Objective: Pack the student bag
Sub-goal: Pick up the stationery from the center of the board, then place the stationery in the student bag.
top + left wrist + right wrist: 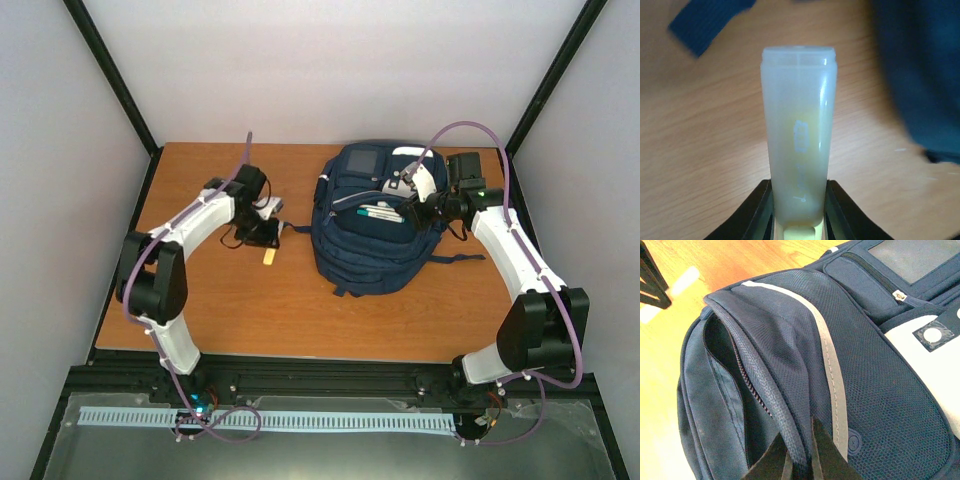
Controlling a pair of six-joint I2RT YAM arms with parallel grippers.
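Observation:
The student bag [372, 235], navy with pale stripes, lies in the middle of the table, a front pocket gaping with pens [381, 212] inside. My right gripper [420, 203] is at the bag's right side. In the right wrist view it [800, 442] is shut on the pocket's zip edge [771, 395], holding the bag [875, 390] open. My left gripper [262, 230] sits left of the bag. In the left wrist view its jaws [799, 186] press both sides of a pale translucent tube [799, 135] with a yellowish core. The tube's tip [269, 257] points toward the near edge.
A dark bag strap [705, 20] lies on the wood ahead of the left gripper, and the bag's side [925, 75] is close on its right. Another strap [462, 259] trails from the bag's right. Black frame posts stand at the table's corners.

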